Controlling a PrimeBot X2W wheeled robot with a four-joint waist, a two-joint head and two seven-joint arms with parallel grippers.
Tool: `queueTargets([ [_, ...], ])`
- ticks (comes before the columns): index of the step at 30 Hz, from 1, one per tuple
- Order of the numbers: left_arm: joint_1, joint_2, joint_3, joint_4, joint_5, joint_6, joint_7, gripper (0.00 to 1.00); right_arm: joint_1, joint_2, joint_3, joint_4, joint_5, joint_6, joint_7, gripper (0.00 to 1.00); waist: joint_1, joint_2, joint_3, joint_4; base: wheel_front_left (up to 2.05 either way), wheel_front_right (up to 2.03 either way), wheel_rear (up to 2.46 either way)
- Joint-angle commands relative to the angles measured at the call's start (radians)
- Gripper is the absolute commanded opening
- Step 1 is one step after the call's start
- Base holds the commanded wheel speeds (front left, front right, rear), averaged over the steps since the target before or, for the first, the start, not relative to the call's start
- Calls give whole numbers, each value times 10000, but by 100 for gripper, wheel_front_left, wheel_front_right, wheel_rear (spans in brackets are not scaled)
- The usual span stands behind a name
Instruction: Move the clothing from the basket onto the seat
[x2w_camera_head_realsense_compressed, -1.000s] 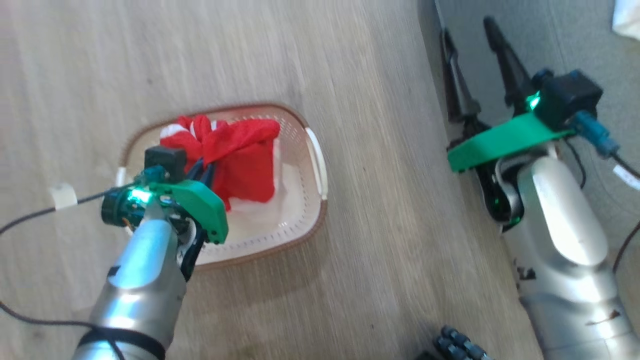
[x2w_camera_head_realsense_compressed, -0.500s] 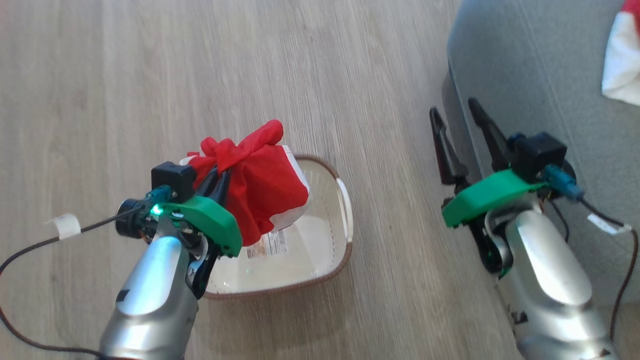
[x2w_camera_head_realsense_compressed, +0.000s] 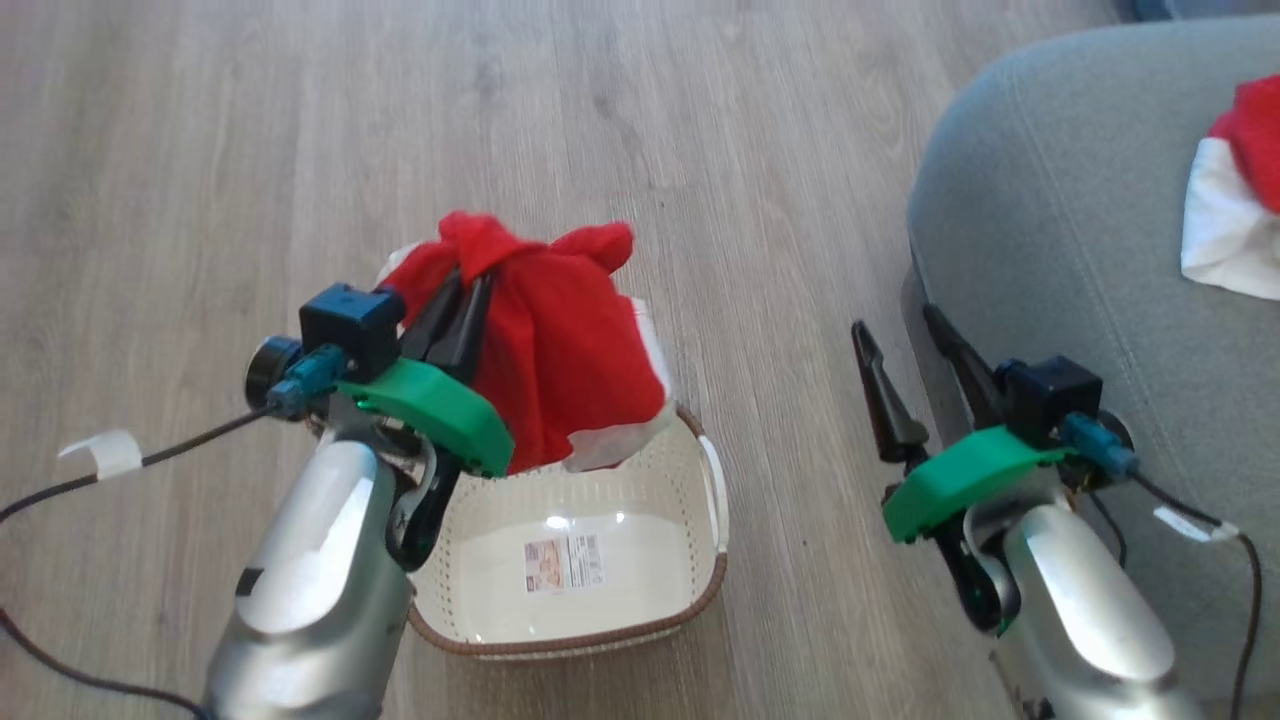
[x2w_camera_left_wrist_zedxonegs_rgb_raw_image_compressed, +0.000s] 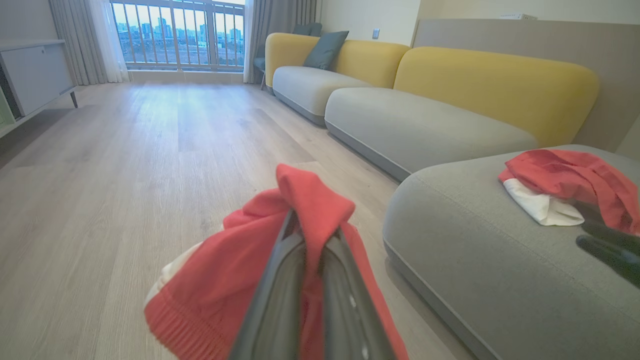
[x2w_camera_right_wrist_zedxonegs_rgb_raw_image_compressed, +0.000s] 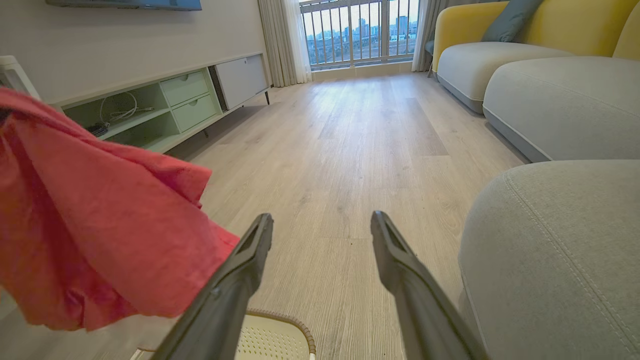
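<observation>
Over pale wood floor (x2w_camera_head_realsense_compressed: 700, 150), the left gripper (x2w_camera_head_realsense_compressed: 468, 290) clamps a red-and-white fabric garment (x2w_camera_head_realsense_compressed: 560, 350) above the cream perforated plastic basket (x2w_camera_head_realsense_compressed: 620, 490). The right gripper (x2w_camera_head_realsense_compressed: 895, 322) gapes wide beside the grey upholstered seat (x2w_camera_head_realsense_compressed: 1050, 250).

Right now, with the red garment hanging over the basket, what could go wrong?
The left gripper pinches only a bunch of the red garment; the loose rest could slip free, or its white hem could catch the basket rim. The open right gripper stands between basket and seat, so the cloth might snag on it.
</observation>
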Motion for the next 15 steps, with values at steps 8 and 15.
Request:
queueTargets([
  [8,-888,120,-2,-1931,-43,-11,-131,0,215,-20,236,-226,147,-4,-65,100,1,-1,-426,91,0,0,0],
  [15,-1336,166,-123,-3075,-6,-11,-132,0,467,-7,213,-195,177,-4,-65,100,1,-1,-523,125,0,0,0],
])
